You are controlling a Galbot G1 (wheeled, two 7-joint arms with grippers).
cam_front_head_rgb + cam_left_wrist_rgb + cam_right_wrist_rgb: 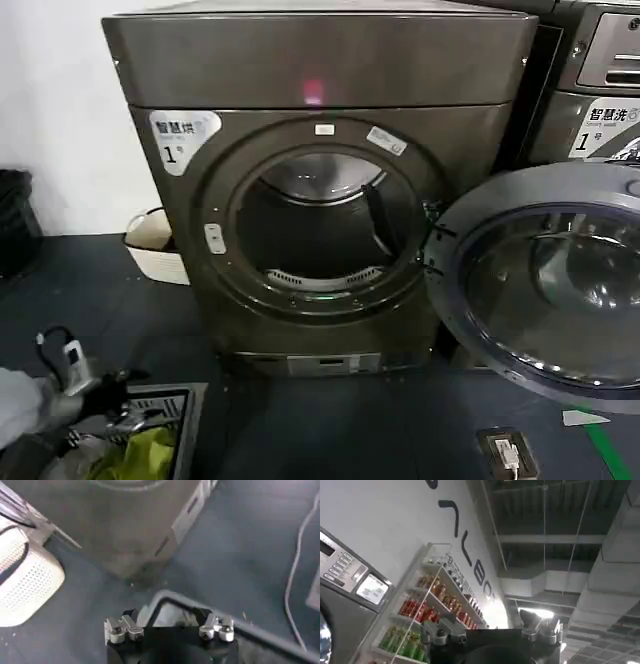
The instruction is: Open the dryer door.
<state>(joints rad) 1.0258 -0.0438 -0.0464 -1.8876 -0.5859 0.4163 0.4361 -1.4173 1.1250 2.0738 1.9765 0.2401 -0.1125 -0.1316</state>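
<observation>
Dryer point(330, 200): grey front-loader standing on the dark floor point(300, 430), and the landmark for everything below; its round drum opening point(320, 225) is uncovered.
Dryer door point(545, 290): swung wide on hinges at the right edge of the drum opening, its glass porthole facing outward; by my reading the opening is already done.
Left end effector point(169, 629): low and in front of the dryer's lower left corner, above a grey bin point(210, 615); fingers spread apart with nothing between them. It looks parked.
Right end effector point(490, 632): fingers apart, gripping nothing, and aimed up toward a ceiling and a shelf of bottles point(435, 605) beyond a second machine's control panel point(350, 575). Where it sits relative to the dryer I cannot tell.
Handling of the door: probably a stiff, fairly heavy ring of metal and glass that turns only about its hinges and will not flex. The glass is likely slick and could crack if struck.
Where to hold: the outer rim on the side farthest from the hinges should give the most leverage; a handle recess is not clear to me.
Beside the dryer: a white basket point(155, 250) at its left; a second machine point(590, 90) behind on the right.
</observation>
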